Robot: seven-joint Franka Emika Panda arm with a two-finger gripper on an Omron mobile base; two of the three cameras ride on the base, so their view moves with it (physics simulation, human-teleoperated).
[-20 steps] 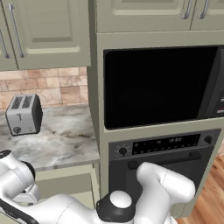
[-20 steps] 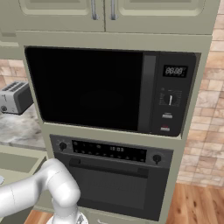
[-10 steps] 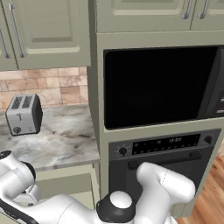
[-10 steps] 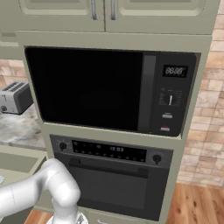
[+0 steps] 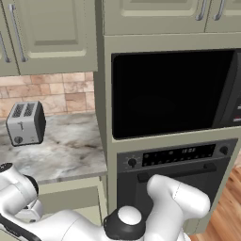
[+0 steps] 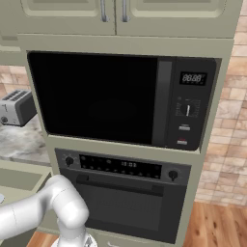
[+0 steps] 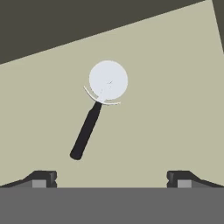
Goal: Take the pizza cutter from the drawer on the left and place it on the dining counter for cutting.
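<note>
Gripper point(image 7: 112, 178): jaws stood wide apart, gripping nothing. Cutter point(image 7: 97, 109): lay flat on drawer point(image 7: 175, 122) floor, ahead of the fingertips, between them, apart from both; wheel farther, handle nearer.

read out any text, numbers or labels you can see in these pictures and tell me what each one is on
"88:88", roughly: pale digits on the microwave's display; blurred, so not certain.
Oven control panel: a row of pale marks in the middle, too small to read.
Microwave buttons under the dial: marks too blurred to read.
Toaster, pizza cutter: no writing visible.
</note>
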